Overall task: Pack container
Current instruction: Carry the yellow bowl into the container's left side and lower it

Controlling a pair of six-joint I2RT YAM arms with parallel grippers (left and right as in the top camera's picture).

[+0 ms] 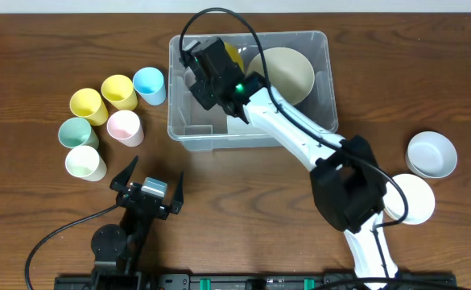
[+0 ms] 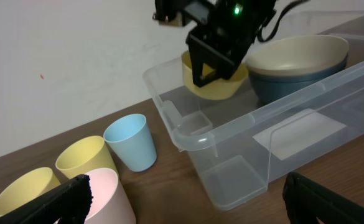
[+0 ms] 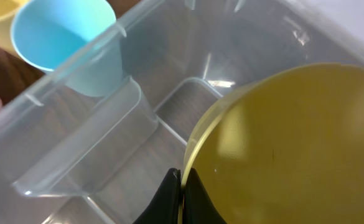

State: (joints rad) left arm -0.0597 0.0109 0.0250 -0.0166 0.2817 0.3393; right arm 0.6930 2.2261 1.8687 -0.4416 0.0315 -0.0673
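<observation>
Overhead view: the container [image 1: 219,141] sits at upper centre of the frame. The right gripper [image 3: 182,183], inside it, pinches the yellow bowl [image 3: 281,143] rim. The left gripper [image 1: 154,171], lower left, is spread, holding nothing.

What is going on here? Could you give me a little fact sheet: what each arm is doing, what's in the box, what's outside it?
Right gripper: shut on the rim of a yellow bowl, inside the container
Left gripper: open, holding nothing
Also in container: cream bowl nested on a blue-grey bowl
Outside, one side: six cups
Outside, other side: two white bowls
</observation>
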